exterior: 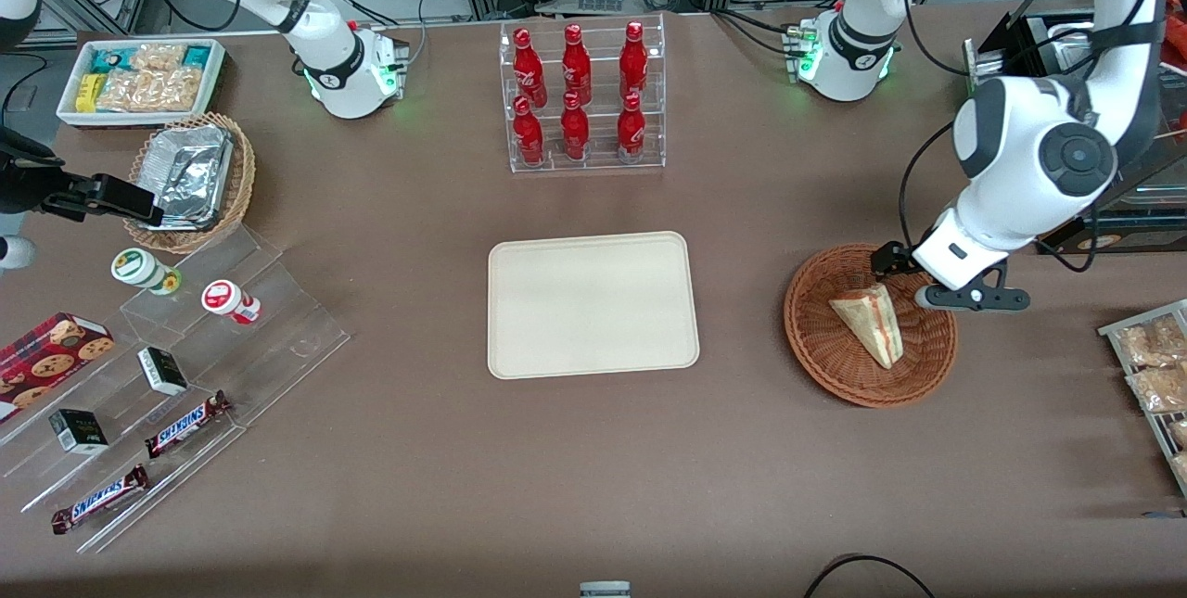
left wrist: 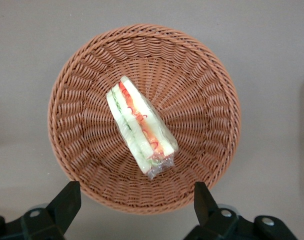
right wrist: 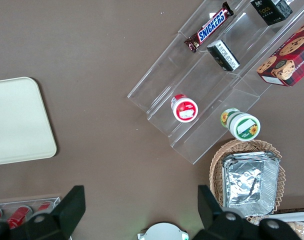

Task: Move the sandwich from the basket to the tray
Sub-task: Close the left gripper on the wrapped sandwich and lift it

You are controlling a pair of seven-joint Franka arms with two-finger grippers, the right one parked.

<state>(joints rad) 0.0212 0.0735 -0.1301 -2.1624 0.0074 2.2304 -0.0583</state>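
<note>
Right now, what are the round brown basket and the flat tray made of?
The basket looks like woven wicker, reddish-brown: you can see strands looping around its rim. The sandwich lies in it in shiny clear wrap, with the open gripper above. The tray looks like smooth matte plastic, cream-coloured, though I can't be sure.

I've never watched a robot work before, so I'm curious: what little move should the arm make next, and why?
Probably lower straight down. The gripper hangs open above the basket, its fingers wide apart, and the sandwich lies untouched in the basket. The tray holds nothing yet. Dropping the fingers on either side of the wedge would likely let them close on it.
</note>
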